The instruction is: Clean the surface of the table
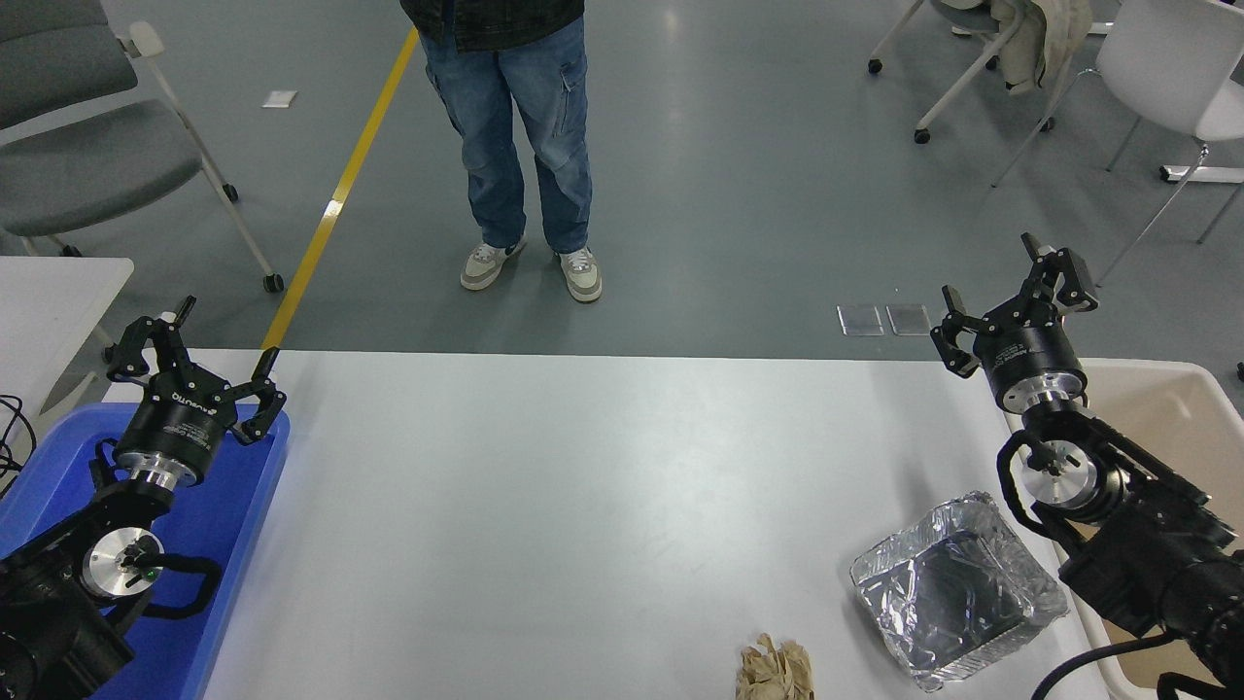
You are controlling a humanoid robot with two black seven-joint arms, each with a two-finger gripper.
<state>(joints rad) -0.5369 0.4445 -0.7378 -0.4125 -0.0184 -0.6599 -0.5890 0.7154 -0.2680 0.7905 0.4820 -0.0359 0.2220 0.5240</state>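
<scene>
The table surface (583, 486) is a wide white-grey top filling the lower half of the head view. On it, near the front right, lie a crumpled foil tray (957, 593) and, at the front edge, a wad of brown paper (775, 669). My right gripper (1011, 297) hangs open and empty above the table's far right corner, well beyond the foil tray. My left gripper (194, 340) stays parked, open and empty, over the far end of a blue bin at the left.
A blue bin (224, 525) sits at the table's left edge and a beige bin (1181, 408) at its right edge. A person in jeans (525, 146) stands on the floor beyond the table. Chairs (87, 146) and a smaller white table (49, 292) stand around.
</scene>
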